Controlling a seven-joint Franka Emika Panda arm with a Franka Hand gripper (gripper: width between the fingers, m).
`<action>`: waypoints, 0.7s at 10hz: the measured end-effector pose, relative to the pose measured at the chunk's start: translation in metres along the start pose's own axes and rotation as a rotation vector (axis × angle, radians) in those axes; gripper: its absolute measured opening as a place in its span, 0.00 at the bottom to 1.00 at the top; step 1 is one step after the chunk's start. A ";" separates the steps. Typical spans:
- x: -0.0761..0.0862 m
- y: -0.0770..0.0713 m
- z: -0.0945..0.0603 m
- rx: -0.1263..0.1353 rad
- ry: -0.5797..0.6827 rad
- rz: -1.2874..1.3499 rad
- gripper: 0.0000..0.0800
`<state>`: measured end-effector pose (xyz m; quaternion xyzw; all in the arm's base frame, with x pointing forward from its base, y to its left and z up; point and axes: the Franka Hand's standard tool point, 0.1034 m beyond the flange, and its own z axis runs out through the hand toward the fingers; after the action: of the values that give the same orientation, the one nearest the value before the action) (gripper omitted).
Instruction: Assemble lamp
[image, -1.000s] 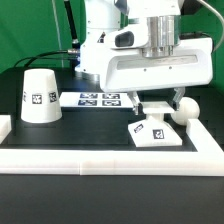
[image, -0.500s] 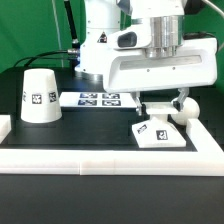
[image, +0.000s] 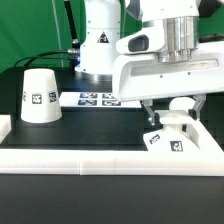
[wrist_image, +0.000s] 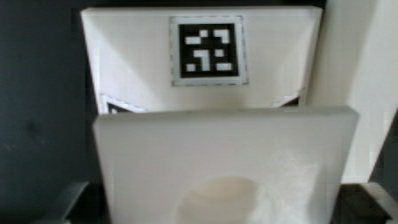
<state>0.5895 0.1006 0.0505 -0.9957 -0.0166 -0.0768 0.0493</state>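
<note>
Claw (image: 172, 118) sits low over base (image: 165, 139) at ext. view's right, bulb (image: 182, 105) just behind. Fingers straddle base, pinching or not can't tell (prob. squaring it near border rail (image: 110, 160)).

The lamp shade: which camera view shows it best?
The exterior view. The shade stands there whole, wide end down, with nothing in front of it. The wrist view does not show it at all.
</note>
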 end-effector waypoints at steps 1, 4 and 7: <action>0.006 0.000 0.001 0.000 0.006 0.016 0.67; 0.018 0.000 0.003 0.001 0.024 0.041 0.67; 0.011 -0.001 -0.001 0.000 0.019 0.022 0.67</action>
<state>0.5998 0.1022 0.0537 -0.9950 -0.0053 -0.0858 0.0502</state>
